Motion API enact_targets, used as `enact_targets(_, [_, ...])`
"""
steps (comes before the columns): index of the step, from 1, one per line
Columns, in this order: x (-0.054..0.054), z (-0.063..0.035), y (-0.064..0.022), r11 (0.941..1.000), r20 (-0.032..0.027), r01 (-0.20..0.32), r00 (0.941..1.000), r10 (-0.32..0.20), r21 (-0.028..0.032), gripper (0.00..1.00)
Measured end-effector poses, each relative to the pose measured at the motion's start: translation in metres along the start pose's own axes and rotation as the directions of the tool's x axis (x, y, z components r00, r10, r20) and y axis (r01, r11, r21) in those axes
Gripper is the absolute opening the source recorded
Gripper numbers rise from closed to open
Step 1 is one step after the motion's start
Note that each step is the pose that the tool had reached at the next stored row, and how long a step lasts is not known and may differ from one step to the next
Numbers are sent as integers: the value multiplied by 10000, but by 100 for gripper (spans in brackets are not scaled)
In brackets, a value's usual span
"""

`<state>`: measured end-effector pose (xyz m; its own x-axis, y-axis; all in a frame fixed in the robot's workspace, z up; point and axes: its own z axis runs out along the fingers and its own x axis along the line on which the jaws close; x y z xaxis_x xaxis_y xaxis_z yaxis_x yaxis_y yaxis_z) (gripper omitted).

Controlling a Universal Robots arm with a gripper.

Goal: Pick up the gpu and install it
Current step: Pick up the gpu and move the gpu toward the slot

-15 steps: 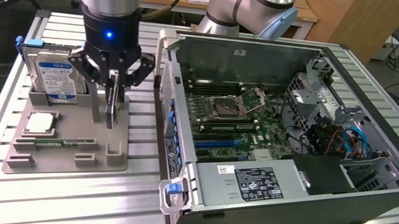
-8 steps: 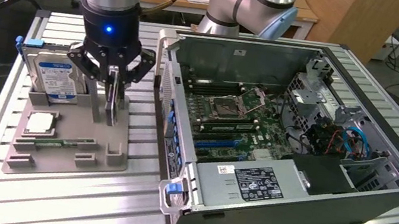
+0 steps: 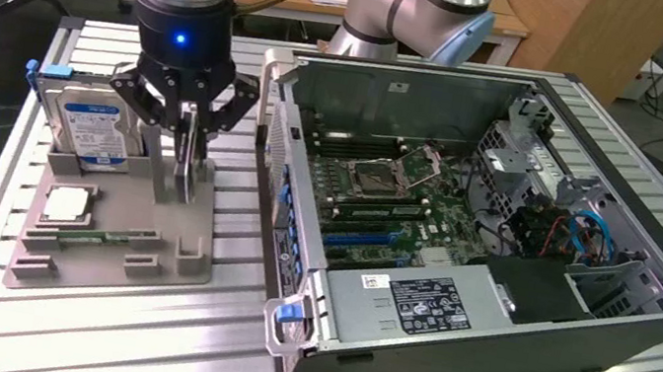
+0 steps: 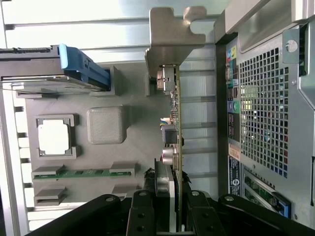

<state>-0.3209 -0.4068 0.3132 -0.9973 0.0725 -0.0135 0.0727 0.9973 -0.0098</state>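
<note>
The gpu [image 4: 175,108] is a thin green card standing on edge over the side of the grey tray [image 3: 107,260] nearest the computer case. Its silver end bracket [image 4: 170,34] points away from the wrist camera, and the bracket [image 3: 275,67] is hidden behind my gripper in the exterior view. My gripper [image 3: 184,178] comes straight down over the card. In the wrist view my gripper [image 4: 170,199] has one black finger [image 4: 140,211] on each side of the card and is shut on it. Whether the card's lower edge rests in the tray slot I cannot tell.
The tray also holds an upright silver hard drive [image 3: 94,128] with a blue label, a CPU [image 3: 65,202] and a memory stick [image 3: 97,236]. The open computer case [image 3: 629,323] lies at the exterior view's right, motherboard [image 3: 384,194] exposed. A second arm [image 3: 400,7] stands behind.
</note>
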Motion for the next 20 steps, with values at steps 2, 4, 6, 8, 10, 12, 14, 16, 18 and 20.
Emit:
enact_targets(2, [0,-13,0,10000,1,0,10000,0,-1,28])
enact_targets(4, [0,-30,0,10000,0,0,10000,0,-1,28])
enact_targets(6, [0,-40,0,10000,0,0,10000,0,-1,28])
enact_targets(8, [-1,-54,0,10000,0,0,10000,0,0,28])
enact_targets(10, [-1,-69,-1,10000,0,0,10000,0,-1,28])
enact_targets(12, [-1,-90,-1,10000,0,0,10000,0,-3,28])
enact_targets(14, [-1,-112,-1,10000,0,0,10000,0,-8,28])
enact_targets(16, [-2,-134,-1,10000,0,0,10000,0,-9,28])
enact_targets(18, [-2,-147,-1,10000,0,0,10000,0,-8,28])
enact_targets(20, [-2,-170,-2,10000,-1,0,10000,0,-8,28])
